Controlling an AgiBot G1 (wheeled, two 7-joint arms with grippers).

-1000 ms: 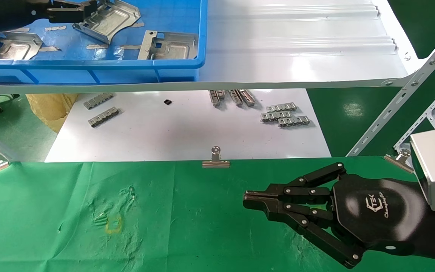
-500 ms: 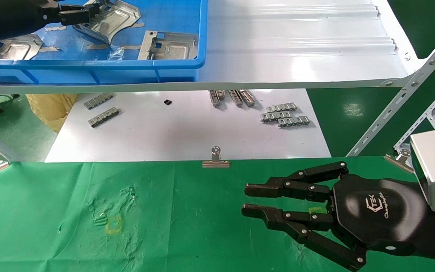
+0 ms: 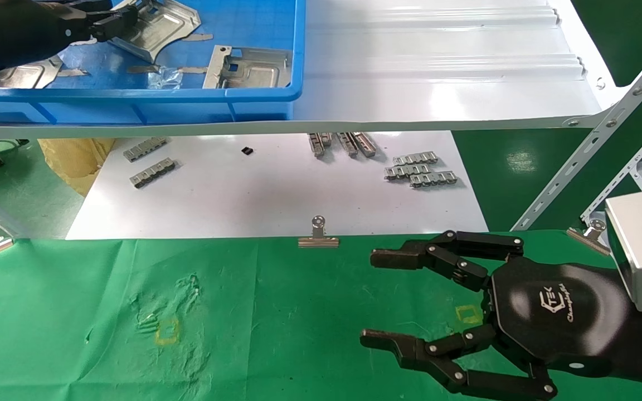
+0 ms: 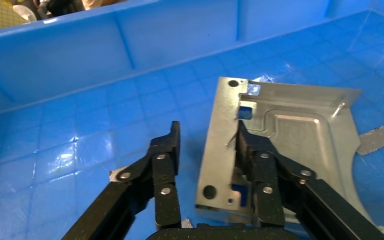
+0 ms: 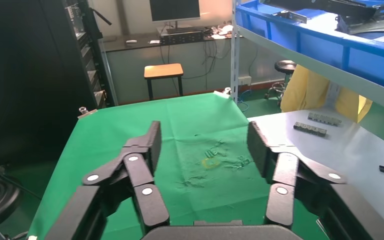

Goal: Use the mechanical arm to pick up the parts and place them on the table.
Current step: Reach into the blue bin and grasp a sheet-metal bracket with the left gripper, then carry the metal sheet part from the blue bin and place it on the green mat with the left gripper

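Three silvery parts lie in a blue bin (image 3: 131, 94) on the shelf at the far left: one (image 3: 159, 25) at my left gripper, one (image 3: 251, 67) to its right, one (image 3: 20, 75) partly hidden under my arm. My left gripper (image 3: 117, 16) (image 4: 207, 137) is open inside the bin. It straddles the folded edge of the first part (image 4: 290, 130); one finger touches the plate and the other stands clear. My right gripper (image 3: 375, 298) (image 5: 204, 137) hovers wide open and empty over the green table (image 3: 271, 312) (image 5: 180, 130).
The white ribbed shelf (image 3: 438, 67) overhangs a white sheet (image 3: 276, 189) with grey link strips (image 3: 421, 172). Binder clips (image 3: 318, 236) pin the cloth's far edge. A slanted metal strut (image 3: 594, 150) stands at the right. Yellow square outlines (image 3: 168, 331) mark the cloth.
My right gripper went from shut to wide open, staying in place above the cloth. My left gripper shifted slightly in the bin, and the part at its fingers moved a little with it.
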